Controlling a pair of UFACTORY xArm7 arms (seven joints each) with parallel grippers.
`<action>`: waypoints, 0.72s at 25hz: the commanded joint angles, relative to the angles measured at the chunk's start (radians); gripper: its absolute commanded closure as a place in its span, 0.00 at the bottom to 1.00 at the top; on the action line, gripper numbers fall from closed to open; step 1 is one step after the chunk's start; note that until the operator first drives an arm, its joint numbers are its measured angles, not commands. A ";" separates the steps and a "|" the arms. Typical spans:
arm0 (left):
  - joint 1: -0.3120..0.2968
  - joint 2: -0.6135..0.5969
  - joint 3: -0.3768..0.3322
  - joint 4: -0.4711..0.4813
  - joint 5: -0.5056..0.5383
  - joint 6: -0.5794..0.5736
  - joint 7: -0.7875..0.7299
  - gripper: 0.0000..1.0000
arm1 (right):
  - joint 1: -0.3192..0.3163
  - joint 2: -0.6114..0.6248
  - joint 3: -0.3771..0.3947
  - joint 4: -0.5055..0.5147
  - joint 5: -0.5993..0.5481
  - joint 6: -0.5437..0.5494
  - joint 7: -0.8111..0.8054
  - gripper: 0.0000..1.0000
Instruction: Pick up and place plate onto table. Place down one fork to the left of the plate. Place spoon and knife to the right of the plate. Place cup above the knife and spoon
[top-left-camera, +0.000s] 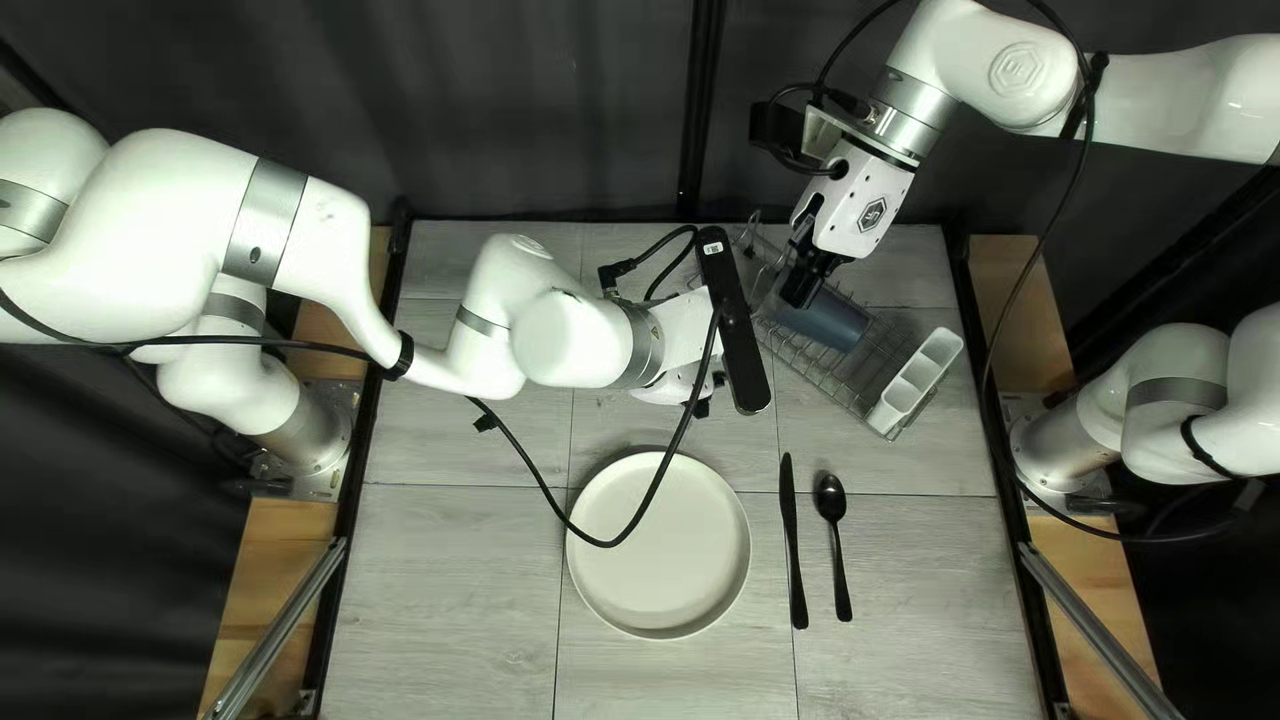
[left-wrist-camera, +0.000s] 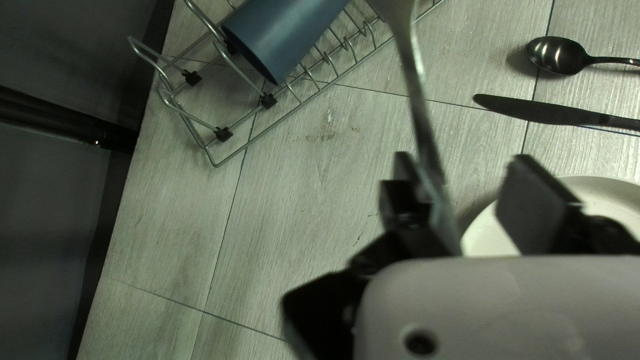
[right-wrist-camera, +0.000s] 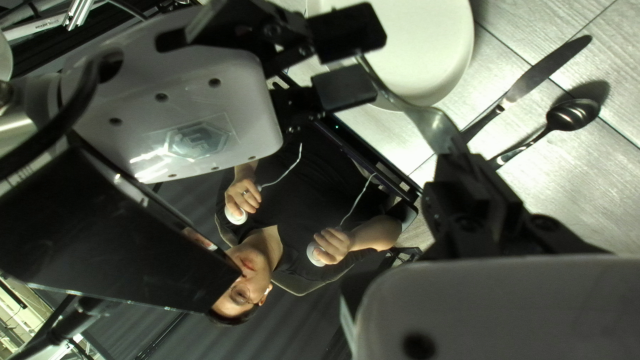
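Above the rack in the top left view, my right gripper (top-left-camera: 800, 287) hangs over the blue cup (top-left-camera: 827, 320); in the right wrist view this gripper (right-wrist-camera: 475, 167) is shut on the head end of a metal fork (right-wrist-camera: 433, 125). My left gripper (top-left-camera: 703, 404) is above the plate's far side; its wrist view shows the gripper (left-wrist-camera: 467, 180) open, the fork handle (left-wrist-camera: 421, 113) running between its fingers close to one. The plate (top-left-camera: 660, 547) lies at the table's near middle, with the black knife (top-left-camera: 796, 560) right of it and the spoon (top-left-camera: 831, 500) further right.
A wire rack (top-left-camera: 854, 380) holds the cup and a white compartment holder (top-left-camera: 915, 383) at the table's far right. A black cable (top-left-camera: 540, 487) from my left arm loops over the plate. Beyond the near edge sits a person (right-wrist-camera: 307, 193).
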 commanded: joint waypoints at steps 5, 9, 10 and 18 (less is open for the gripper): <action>0.000 0.000 0.000 0.000 0.000 0.000 0.000 1.00 | 0.000 0.000 0.000 0.000 0.000 0.000 0.000 0.00; -0.003 -0.007 -0.002 -0.007 -0.015 0.031 -0.010 1.00 | 0.000 0.000 0.000 0.000 0.000 0.000 0.000 0.00; -0.007 -0.016 -0.007 -0.017 -0.021 0.055 -0.021 1.00 | 0.000 0.000 0.000 0.000 0.000 0.000 0.000 0.00; -0.082 -0.072 -0.118 -0.122 -0.093 0.291 -0.283 1.00 | 0.000 0.000 0.000 0.000 0.000 0.000 0.000 0.00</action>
